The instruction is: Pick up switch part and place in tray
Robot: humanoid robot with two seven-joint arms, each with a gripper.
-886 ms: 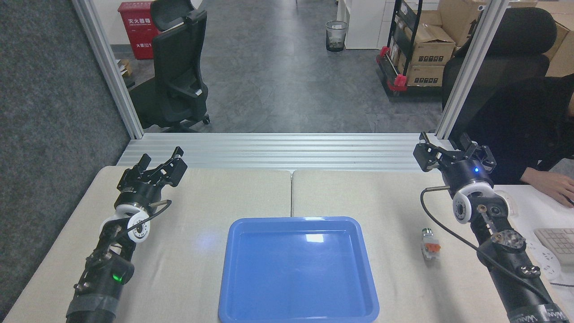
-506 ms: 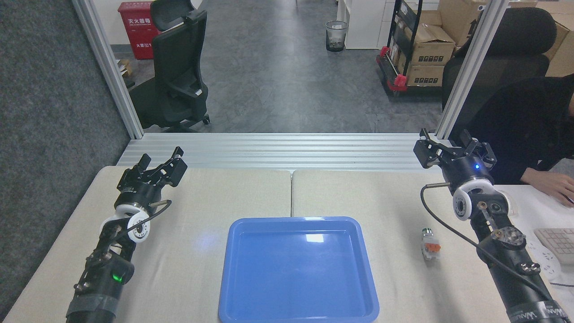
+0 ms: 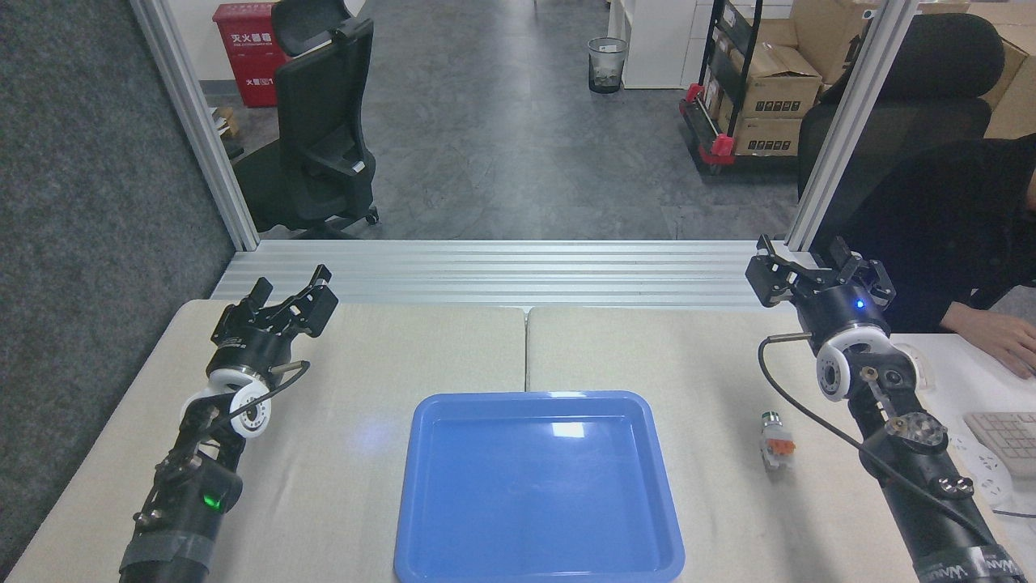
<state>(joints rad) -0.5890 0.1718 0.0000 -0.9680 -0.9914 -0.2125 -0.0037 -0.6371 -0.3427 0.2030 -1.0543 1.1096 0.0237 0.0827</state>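
Head view. The bench (image 3: 453,348) is covered with a pale cloth in two panels, with a seam running away from the robot at its middle.

The left tool (image 3: 293,304) hangs above the far left part of the bench. Its fingers are spread apart, released, with nothing between them. No task item lies near it.

The right tool (image 3: 813,265) is raised over the far right corner of the bench, at the foot of the aluminium post (image 3: 850,121). Its fingers stand apart, released and empty. A black cable (image 3: 797,405) loops from its wrist down along the arm.

The switch part (image 3: 774,442) lies flat on the cloth, nearer the robot than the right tool and slightly to that tool's left, well apart from the fingers. It rests just to the left of the right forearm, not touching it. Its long axis runs nearly straight away from the robot, tilted a little. The silvery cylindrical end points to the far side, toward the right tool. The orange block sits at mid-length, and the grey-white body points toward the robot.

The tray (image 3: 421,486) lies at the near centre of the bench, between the two arms and left of the switch part, with bare cloth between them. Its blue floor is glossy and holds nothing.

A person's hand (image 3: 999,340) rests on a white desk to the right of the right tool, near a keyboard (image 3: 1004,437).
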